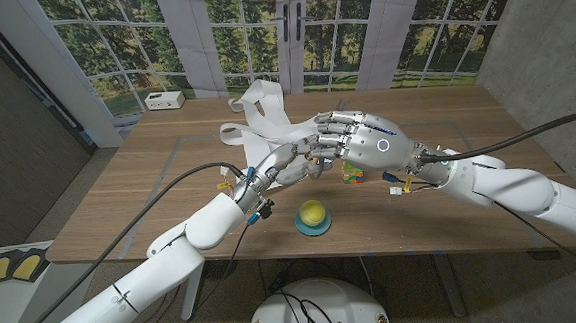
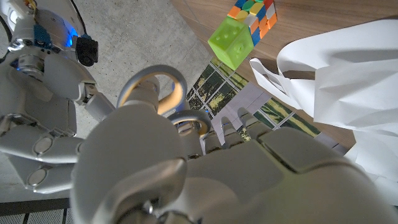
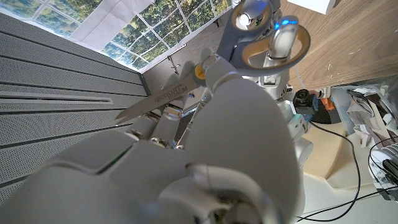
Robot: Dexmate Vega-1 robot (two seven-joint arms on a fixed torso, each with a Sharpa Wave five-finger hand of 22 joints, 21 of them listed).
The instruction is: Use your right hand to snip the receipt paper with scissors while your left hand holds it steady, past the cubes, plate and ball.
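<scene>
scissors (image 3: 186,87) in right hand (image 3: 205,155)

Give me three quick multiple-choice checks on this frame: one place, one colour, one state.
1. Where is the ball?
A. on the plate
B. on the paper
C. in a hand

2. What colour is the plain cube beside the multicoloured cube?
A. red
B. green
C. black

3. How are the scissors?
A. flat on the table
B. up between the two hands
C. on the plate

Answers:
1. A: the ball sits on the blue plate.
2. B: the plain cube beside the multicoloured cube is green.
3. B: the scissors are off the table, where the left hand meets the right hand.
</scene>
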